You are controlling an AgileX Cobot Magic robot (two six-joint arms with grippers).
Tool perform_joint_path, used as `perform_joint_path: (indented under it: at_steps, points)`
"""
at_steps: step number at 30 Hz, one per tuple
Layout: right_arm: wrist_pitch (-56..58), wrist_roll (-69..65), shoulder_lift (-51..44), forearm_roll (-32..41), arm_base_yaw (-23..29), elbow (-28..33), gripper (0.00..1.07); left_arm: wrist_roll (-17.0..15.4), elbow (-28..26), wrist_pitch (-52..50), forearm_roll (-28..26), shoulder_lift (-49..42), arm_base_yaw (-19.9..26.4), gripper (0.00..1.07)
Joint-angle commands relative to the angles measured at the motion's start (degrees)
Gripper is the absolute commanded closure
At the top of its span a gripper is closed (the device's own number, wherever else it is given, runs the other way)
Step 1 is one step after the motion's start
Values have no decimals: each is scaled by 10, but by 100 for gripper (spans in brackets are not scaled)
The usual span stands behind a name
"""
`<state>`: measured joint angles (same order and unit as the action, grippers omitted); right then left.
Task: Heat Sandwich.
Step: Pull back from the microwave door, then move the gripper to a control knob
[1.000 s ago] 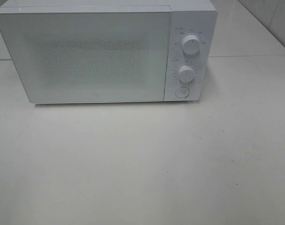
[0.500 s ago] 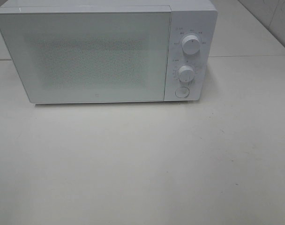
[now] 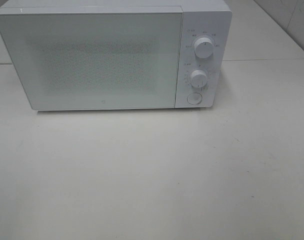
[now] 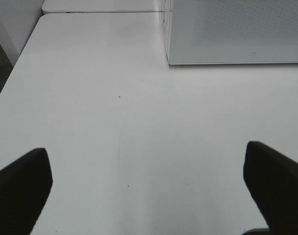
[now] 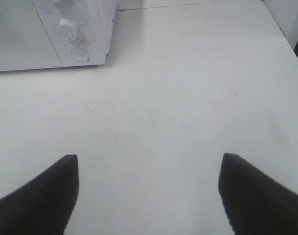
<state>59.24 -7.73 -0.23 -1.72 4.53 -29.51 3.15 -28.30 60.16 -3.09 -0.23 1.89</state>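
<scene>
A white microwave [image 3: 112, 55] stands at the back of the white table [image 3: 152, 175] with its door shut; two round knobs [image 3: 204, 48] and a round button sit on its right panel. The sandwich is out of view in every frame. My left gripper [image 4: 149, 188] hangs open over bare tabletop, in front of the microwave's left corner [image 4: 227, 34]. My right gripper [image 5: 149, 188] is also open over bare table, in front of the microwave's knob panel [image 5: 73, 34]. Nothing lies between either pair of fingers. Neither arm shows in the exterior high view.
A second table [image 3: 262, 35] joins on behind the microwave at the right. The table's left edge [image 4: 14, 73] drops to a dark floor in the left wrist view. The right edge [image 5: 286, 34] shows in the right wrist view.
</scene>
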Motion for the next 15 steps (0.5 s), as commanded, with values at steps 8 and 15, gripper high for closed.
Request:
perform_joint_path:
  at_steps: [8,15]
  points:
    - [-71,-1,74,-5,-5,-25,31,0,2,-7,-5,-13,0,7]
    - [-80,-1,152,-28,-5,-25,31,0,2,-7,-5,-13,0,7]
